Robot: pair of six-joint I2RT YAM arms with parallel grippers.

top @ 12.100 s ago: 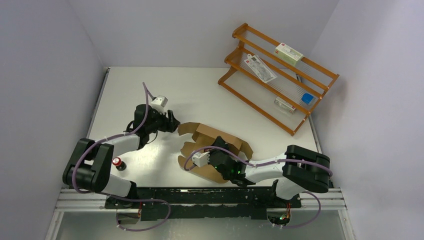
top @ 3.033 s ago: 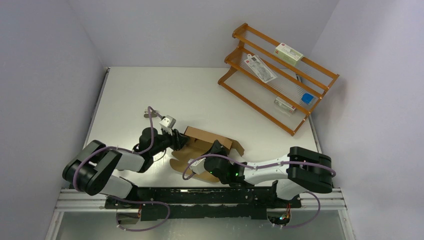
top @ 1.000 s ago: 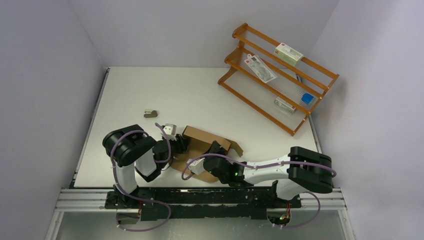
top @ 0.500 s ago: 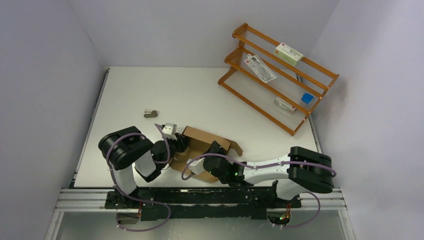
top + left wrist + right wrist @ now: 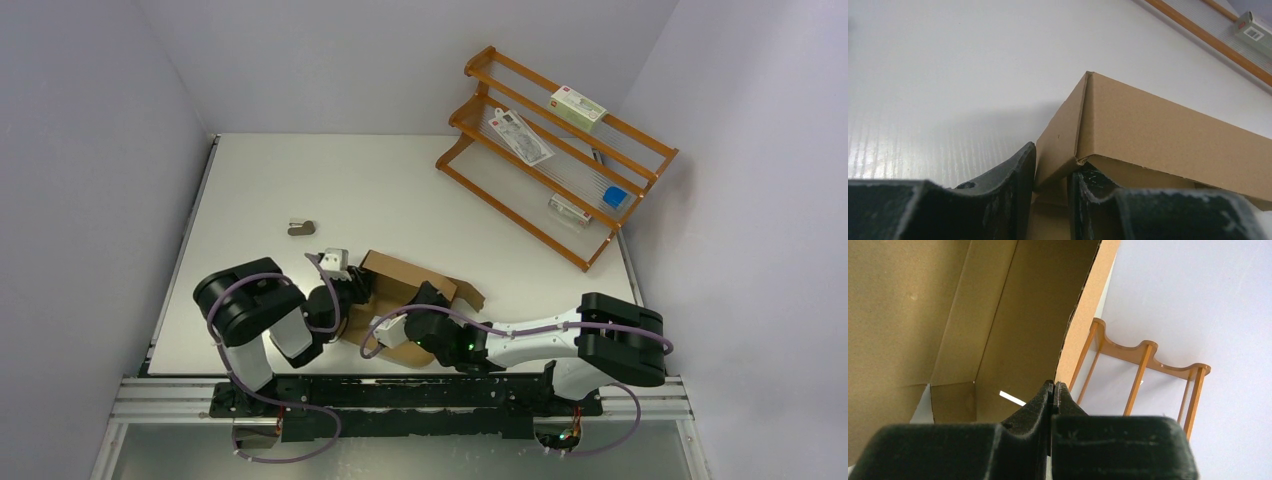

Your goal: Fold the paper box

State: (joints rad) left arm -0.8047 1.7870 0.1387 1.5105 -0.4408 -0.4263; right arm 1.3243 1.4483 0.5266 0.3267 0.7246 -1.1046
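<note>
The paper box (image 5: 415, 280) is a brown cardboard mailer, half raised, lying near the table's front between the two arms. My left gripper (image 5: 358, 292) is at its left corner. In the left wrist view the gripper (image 5: 1053, 167) has its jaws narrowed onto a side flap of the box (image 5: 1168, 130), one finger on each face. My right gripper (image 5: 427, 300) reaches into the box from the front. Seen from the right wrist, it (image 5: 1053, 385) is shut, with its tips at the foot of an upright wall of the box (image 5: 948, 305) and the wall's edge between them.
An orange wooden rack (image 5: 560, 150) stands at the back right, also visible behind the box wall as the rack (image 5: 1143, 360). It holds white packages (image 5: 577, 104) and a blue item (image 5: 615, 196). A small grey object (image 5: 300, 227) lies on the table left of centre.
The left jaws have narrowed onto the box's corner flap. The left arm's elbow has swung a little left and the box has shifted slightly towards it. The right gripper stays shut.
</note>
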